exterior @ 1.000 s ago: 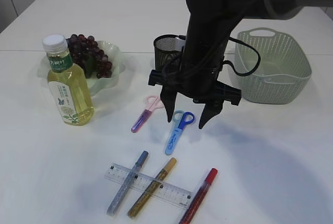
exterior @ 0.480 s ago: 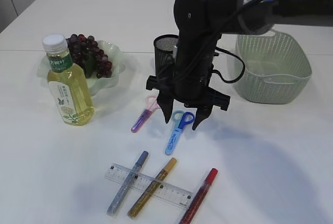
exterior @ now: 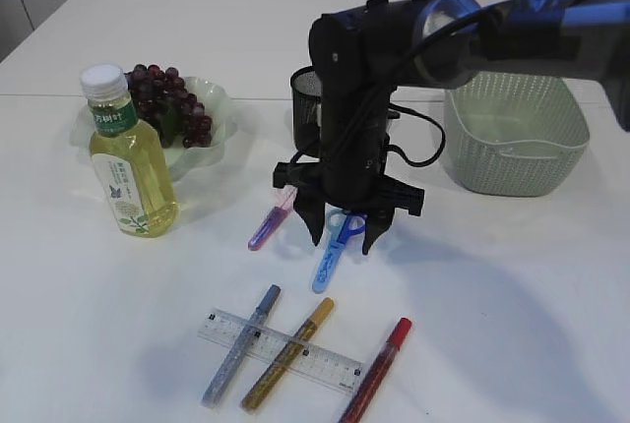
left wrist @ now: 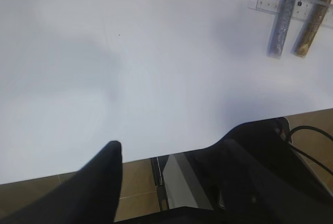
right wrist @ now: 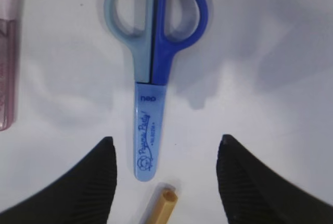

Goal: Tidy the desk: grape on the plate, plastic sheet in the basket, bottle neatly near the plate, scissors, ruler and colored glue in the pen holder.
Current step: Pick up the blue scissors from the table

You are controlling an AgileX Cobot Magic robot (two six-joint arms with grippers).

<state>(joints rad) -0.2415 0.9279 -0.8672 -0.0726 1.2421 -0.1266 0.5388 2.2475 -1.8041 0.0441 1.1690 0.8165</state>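
blue-handled scissors (right wrist: 151, 94), blades in a light-blue sheath

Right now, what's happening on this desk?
The right pincer hangs open over the blue scissors, its fingers either side of the sheath, nothing gripped. The left pincer idles open at the table edge. Grapes sit on the plate beside the bottle; the ruler, glue pens and pink scissors lie loose.

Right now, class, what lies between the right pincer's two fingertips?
The blue scissors, sheathed, lie on the table between the open right pincer's fingertips, untouched. A gold glue pen's tip pokes in beside the sheath. The right wrist view shows it.
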